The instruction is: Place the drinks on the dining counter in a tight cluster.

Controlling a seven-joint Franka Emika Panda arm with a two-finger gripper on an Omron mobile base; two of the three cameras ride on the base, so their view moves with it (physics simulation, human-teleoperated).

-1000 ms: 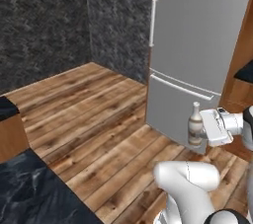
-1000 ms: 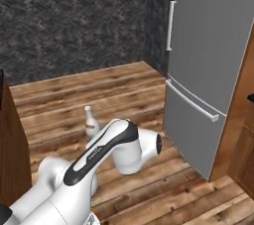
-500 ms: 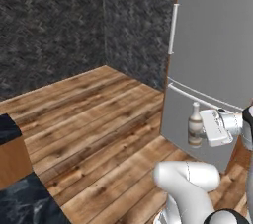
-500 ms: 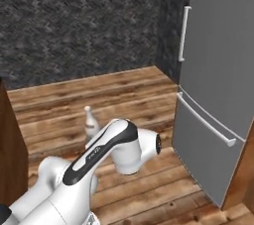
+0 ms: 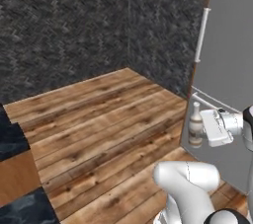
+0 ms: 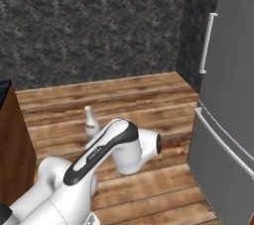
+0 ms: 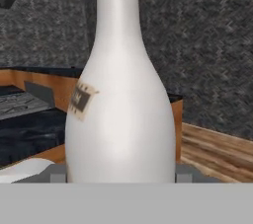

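My gripper (image 5: 199, 130) is shut on one of the drinks, a slim white bottle (image 5: 195, 125), held upright above the wooden floor. From the right base view the bottle (image 6: 90, 123) stands just behind the arm's elbow. Seen from the hand, the bottle (image 7: 121, 104) rises close up between the gripper (image 7: 121, 176) fingertips, its small label turned to the left. A black marble top with a wood panel (image 5: 17, 176) lies at the lower left; I cannot tell if it is the dining counter.
A tall grey fridge (image 5: 227, 70) with a white handle stands close on the right, also the fridge (image 6: 225, 120). Dark stone walls (image 5: 74, 25) close the corner behind. A black counter with a stove (image 7: 29, 119) lies behind the bottle.
The whole picture has shifted: the base has turned, so the fridge and the wall corner slide right. The bottle stays in the gripper, unchanged.
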